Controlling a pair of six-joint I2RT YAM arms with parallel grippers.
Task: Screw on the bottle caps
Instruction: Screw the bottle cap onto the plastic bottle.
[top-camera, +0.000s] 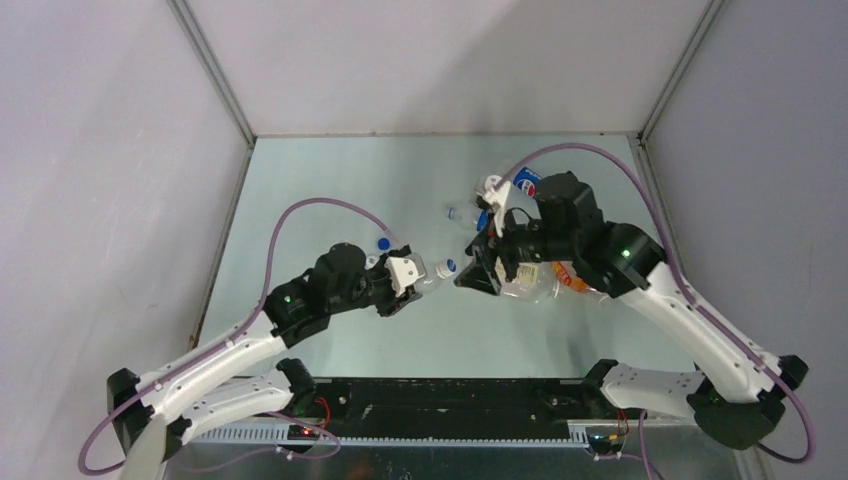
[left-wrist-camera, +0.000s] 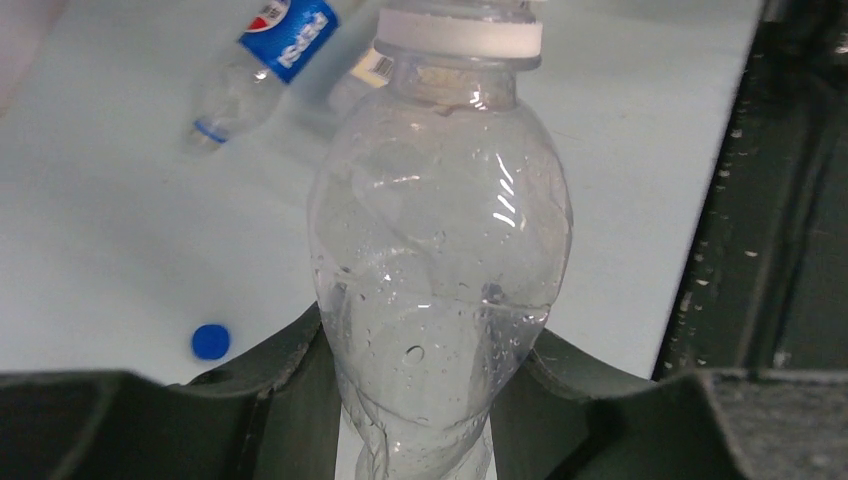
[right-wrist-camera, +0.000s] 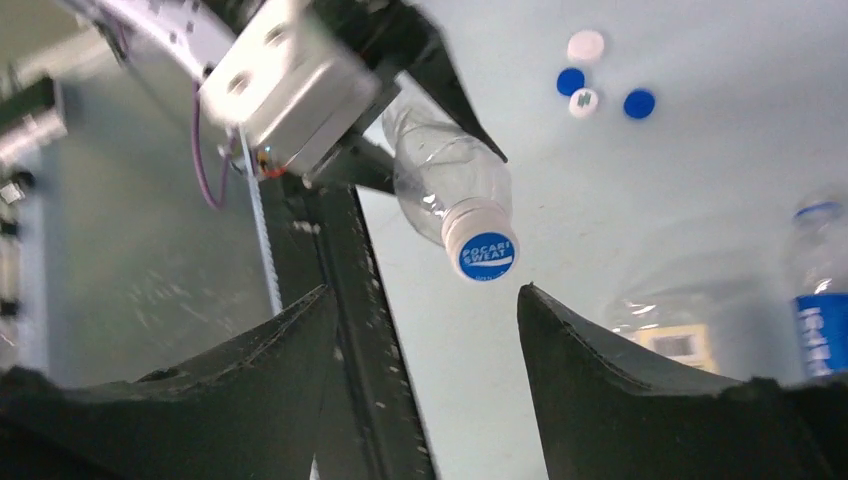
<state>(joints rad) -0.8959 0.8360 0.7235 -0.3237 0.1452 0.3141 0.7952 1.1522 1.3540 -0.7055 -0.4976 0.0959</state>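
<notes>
My left gripper (top-camera: 418, 275) is shut on a clear unlabelled bottle (left-wrist-camera: 440, 250) and holds it above the table, neck pointing right. A white cap with a blue top (right-wrist-camera: 482, 250) sits on the bottle's neck; it also shows in the top view (top-camera: 450, 266). My right gripper (top-camera: 472, 272) is open and empty, jaws facing that cap from a short gap, not touching it. In the right wrist view my right gripper (right-wrist-camera: 425, 300) has the cap just above its open jaws. Loose caps lie on the table: blue ones (right-wrist-camera: 639, 103) (right-wrist-camera: 571, 81) and white ones (right-wrist-camera: 586, 45) (right-wrist-camera: 584, 102).
A Pepsi bottle (top-camera: 520, 185) lies at the back right, another clear bottle's neck (top-camera: 457, 213) beside it. A bottle with an orange label (top-camera: 565, 282) lies under my right arm. A blue cap (left-wrist-camera: 210, 341) lies left of the held bottle. Grey walls enclose the table.
</notes>
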